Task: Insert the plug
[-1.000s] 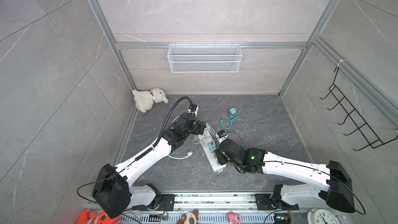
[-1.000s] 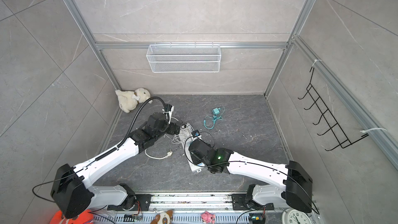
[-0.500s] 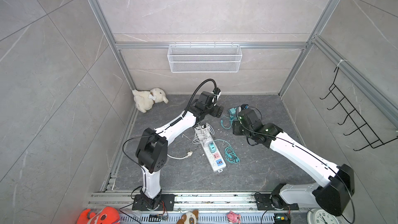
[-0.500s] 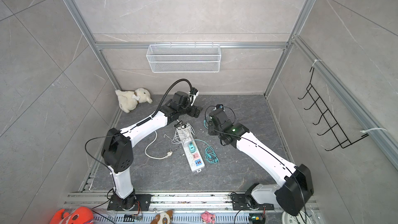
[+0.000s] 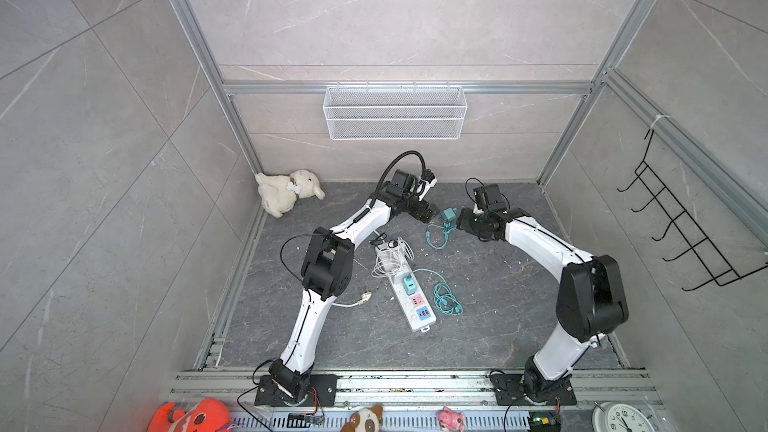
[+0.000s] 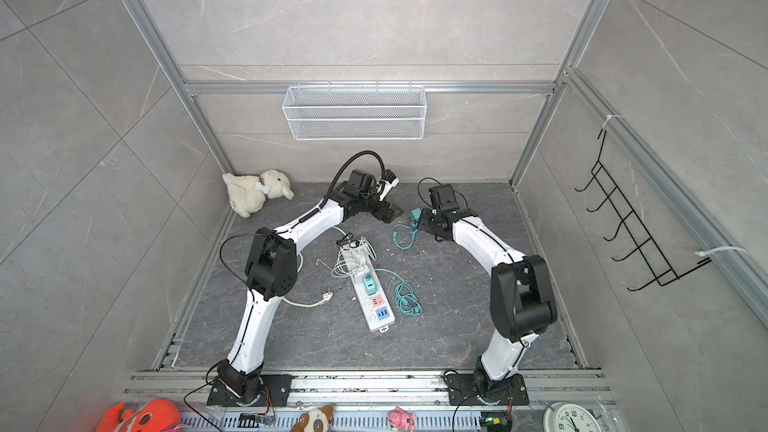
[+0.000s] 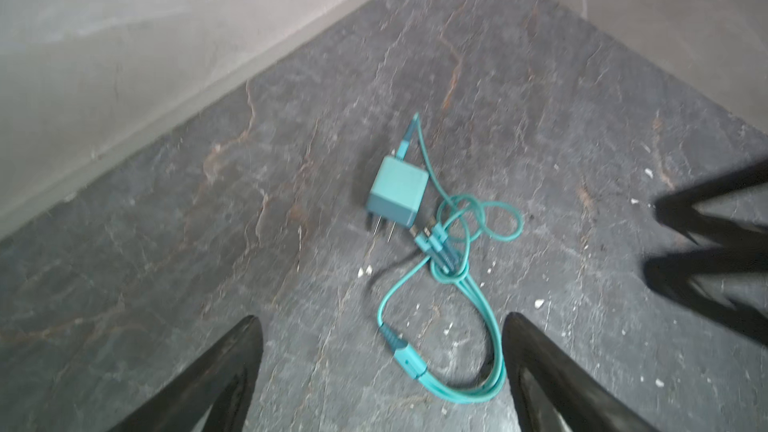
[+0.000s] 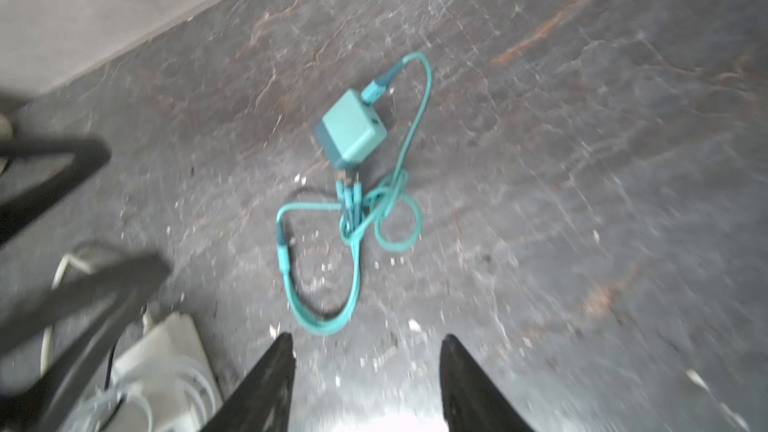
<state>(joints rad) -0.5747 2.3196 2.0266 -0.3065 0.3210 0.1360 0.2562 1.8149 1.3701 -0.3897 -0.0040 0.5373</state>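
Fingers [image 7: 232,371] of the left end effector [image 7: 382,317] are spread wide, with nothing held. Just beyond them, the teal plug [image 7: 397,197] is seen lying on the dark desk [image 7: 208,243], its cord [image 7: 440,261] looped beside it, well apart from the power strip [image 5: 409,299]. The right end effector [image 8: 368,336] is seen partly open, empty, near the plug.
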